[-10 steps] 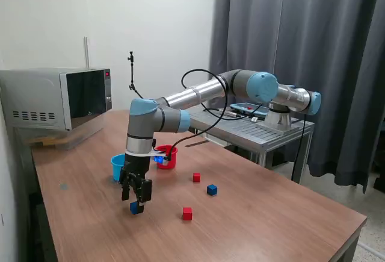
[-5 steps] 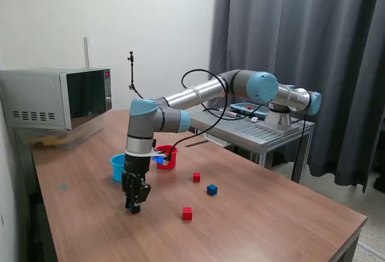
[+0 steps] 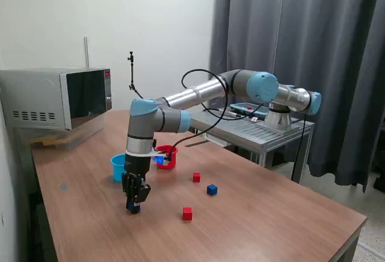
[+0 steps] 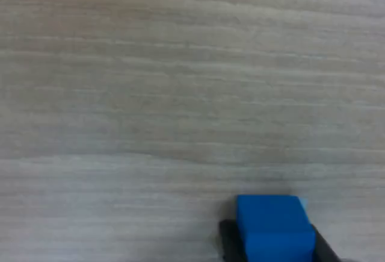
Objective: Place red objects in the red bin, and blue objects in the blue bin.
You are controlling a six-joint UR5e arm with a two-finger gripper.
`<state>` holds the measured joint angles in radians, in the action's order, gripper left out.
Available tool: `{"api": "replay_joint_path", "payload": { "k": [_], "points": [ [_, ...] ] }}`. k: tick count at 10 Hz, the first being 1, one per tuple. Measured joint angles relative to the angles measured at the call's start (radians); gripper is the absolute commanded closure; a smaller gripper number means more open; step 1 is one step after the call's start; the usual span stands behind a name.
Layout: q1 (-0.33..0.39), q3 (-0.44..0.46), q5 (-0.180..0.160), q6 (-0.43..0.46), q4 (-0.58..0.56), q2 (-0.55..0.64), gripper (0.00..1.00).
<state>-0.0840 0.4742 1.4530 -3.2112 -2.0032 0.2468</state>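
My gripper (image 3: pixel 133 206) points straight down at the table, shut on a dark blue cube (image 3: pixel 136 209) that rests at table level. In the wrist view the cube (image 4: pixel 274 229) sits between two dark fingers (image 4: pixel 228 241). A second dark blue cube (image 3: pixel 212 190) lies to the exterior view's right, with one red cube (image 3: pixel 196 177) beside it and another red cube (image 3: pixel 187 214) nearer the front. The light blue cup (image 3: pixel 117 167) stands just behind my gripper. The red cup (image 3: pixel 168 156) stands behind my wrist, partly hidden by it.
A microwave (image 3: pixel 57 98) stands on the wooden table (image 3: pixel 271 214) at the back, on the exterior view's left. A metal side table (image 3: pixel 264 131) carries the arm's base on the right. Dark curtains hang behind.
One second ago my gripper was open around the dark blue cube. It has since closed on the cube. Nothing moved in the last half second.
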Motion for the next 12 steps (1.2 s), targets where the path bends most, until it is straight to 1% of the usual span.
{"api": "replay_joint_path", "payload": {
  "k": [2,4,7,9,12],
  "points": [
    [0.002,0.014,0.002,0.004,0.000,0.030,1.00],
    [0.003,0.069,0.021,0.005,0.000,0.102,1.00],
    [0.003,0.173,0.065,0.005,-0.001,0.209,1.00],
    [-0.005,0.239,0.085,0.008,-0.002,0.260,1.00],
    [-0.062,0.281,0.143,0.019,-0.002,0.291,1.00]
  ]
}}
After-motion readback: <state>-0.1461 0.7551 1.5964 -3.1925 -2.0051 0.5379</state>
